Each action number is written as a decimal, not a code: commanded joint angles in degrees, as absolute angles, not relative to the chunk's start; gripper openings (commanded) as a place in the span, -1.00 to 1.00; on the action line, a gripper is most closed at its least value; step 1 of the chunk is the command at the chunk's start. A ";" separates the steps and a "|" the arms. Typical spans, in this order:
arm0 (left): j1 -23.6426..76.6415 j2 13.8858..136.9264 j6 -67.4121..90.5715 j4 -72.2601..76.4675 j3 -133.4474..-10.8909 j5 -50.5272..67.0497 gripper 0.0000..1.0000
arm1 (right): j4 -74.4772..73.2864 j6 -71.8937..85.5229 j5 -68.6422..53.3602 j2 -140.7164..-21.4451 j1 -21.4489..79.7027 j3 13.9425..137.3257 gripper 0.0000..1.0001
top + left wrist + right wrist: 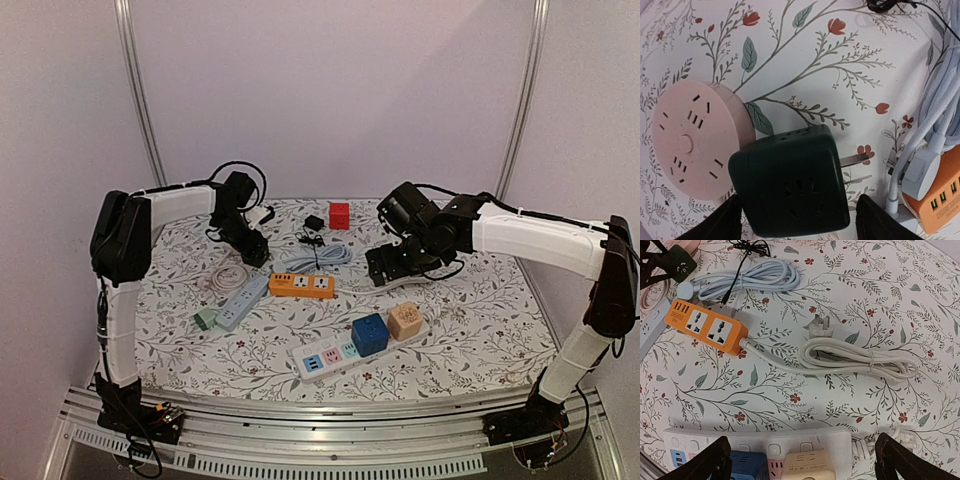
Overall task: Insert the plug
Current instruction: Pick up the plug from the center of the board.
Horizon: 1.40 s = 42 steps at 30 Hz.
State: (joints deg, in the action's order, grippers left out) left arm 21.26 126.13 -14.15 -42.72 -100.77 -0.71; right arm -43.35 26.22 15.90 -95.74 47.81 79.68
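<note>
Right, over at the far left of the table the left gripper (799, 200) is down low on the floral tablecloth (805, 60), with the dark green cube adapter (790, 180) sitting squarely between its fingers (725, 222). The left finger is against the cube's side and the right finger is just beside the other side, but I cannot tell whether the cube is truly clamped. The adapter's socket face looks up at the wrist camera, and its metal prongs (856, 160) stick out sideways, clear of any outlet. Just beside the cube, partly hidden by its edge, lies the round pink socket (690, 140), face up. An orange power strip (940, 192) shows at the lower right corner of that view.

Across the table, the right gripper (804, 440) hangs with its fingers spread wide apart and nothing between them, above a white power strip (765, 440) that carries a blue cube (747, 462) and a beige cube (807, 465). Beyond it lies a coiled white cable (860, 360) with its white plug (818, 326) loose on the cloth.
</note>
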 commanded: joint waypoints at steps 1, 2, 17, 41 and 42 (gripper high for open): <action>20.48 127.61 -13.50 -42.06 -101.50 -0.44 0.51 | -42.89 25.71 15.73 -96.08 47.22 79.39 0.98; 20.52 127.88 -13.45 -41.96 -101.70 -0.44 0.50 | -42.85 25.68 15.73 -96.11 47.27 79.37 0.98; 20.70 123.33 -19.03 -40.41 -99.77 5.33 -1.00 | -42.89 25.76 15.91 -95.82 47.23 78.57 0.98; 46.14 58.54 -84.50 -16.39 -67.52 -1.66 -1.00 | -30.39 19.43 5.92 -76.92 47.00 79.31 0.91; 48.55 56.53 -89.30 -13.46 -64.26 -2.38 -1.00 | -29.18 19.91 4.16 -76.06 47.16 79.05 0.89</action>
